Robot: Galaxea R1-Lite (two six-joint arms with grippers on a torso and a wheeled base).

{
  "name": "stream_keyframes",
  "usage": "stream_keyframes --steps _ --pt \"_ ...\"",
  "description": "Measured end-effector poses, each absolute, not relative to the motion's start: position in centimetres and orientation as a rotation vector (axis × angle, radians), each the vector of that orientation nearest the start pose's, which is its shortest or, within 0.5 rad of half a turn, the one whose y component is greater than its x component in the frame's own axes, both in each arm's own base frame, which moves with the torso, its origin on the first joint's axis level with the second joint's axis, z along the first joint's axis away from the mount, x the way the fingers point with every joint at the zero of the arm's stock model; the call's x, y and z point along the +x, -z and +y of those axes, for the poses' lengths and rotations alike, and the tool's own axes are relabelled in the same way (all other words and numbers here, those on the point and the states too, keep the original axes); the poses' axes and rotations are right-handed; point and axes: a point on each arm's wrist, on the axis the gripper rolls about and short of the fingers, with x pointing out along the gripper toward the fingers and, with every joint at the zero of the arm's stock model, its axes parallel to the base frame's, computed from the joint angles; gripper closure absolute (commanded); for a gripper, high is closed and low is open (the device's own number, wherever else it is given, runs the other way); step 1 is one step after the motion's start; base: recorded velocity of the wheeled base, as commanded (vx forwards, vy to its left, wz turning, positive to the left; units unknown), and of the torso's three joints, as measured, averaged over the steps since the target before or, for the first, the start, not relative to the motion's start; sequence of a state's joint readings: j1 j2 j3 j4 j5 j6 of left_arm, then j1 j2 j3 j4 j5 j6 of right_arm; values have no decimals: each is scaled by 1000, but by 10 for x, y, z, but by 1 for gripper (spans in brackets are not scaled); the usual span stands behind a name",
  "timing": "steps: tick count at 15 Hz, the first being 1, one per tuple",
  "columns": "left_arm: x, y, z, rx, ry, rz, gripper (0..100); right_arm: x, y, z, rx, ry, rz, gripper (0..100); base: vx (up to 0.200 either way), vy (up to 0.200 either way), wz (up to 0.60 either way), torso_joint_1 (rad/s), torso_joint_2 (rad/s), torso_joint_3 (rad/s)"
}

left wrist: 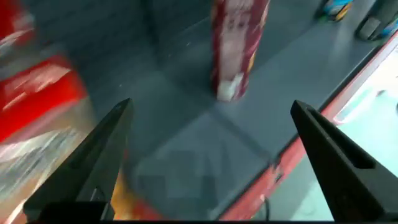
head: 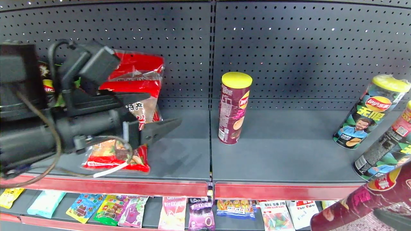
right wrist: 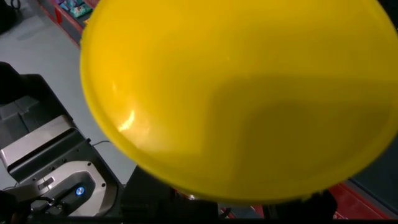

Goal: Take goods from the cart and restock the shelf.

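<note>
Restock, carry-in step: right gripper (head: 390,218) jaws closed on a tilted maroon chip can (head: 362,200) at 4 o'clock, low before the shelf (head: 282,154); left gripper (head: 164,108) jaws wide, empty, at 9 o'clock by the red snack bag (head: 135,83); next, likely move the left gripper to the upright can (head: 233,109).

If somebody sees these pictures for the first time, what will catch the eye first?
The black left gripper, open, hangs before a red and clear plastic snack bag on the left part of the grey shelf. At mid-shelf a maroon cylindrical crisp tube with a yellow lid stands upright, alone.
</note>
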State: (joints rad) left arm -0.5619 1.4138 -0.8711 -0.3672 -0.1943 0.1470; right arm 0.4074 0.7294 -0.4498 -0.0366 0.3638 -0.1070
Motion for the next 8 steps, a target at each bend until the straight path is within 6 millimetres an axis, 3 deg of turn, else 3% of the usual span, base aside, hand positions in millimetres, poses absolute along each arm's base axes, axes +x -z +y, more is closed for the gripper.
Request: stream_keyframes --steps 4,8 --pt "246 -250 -193 155 810 124 0 55 -200 32 -107 -775 208 100 0 0 0 0 0 0" --pt "274 -241 -224 158 791 107 0 55 -201 32 -107 -775 205 100 0 0 0 0 0 0"
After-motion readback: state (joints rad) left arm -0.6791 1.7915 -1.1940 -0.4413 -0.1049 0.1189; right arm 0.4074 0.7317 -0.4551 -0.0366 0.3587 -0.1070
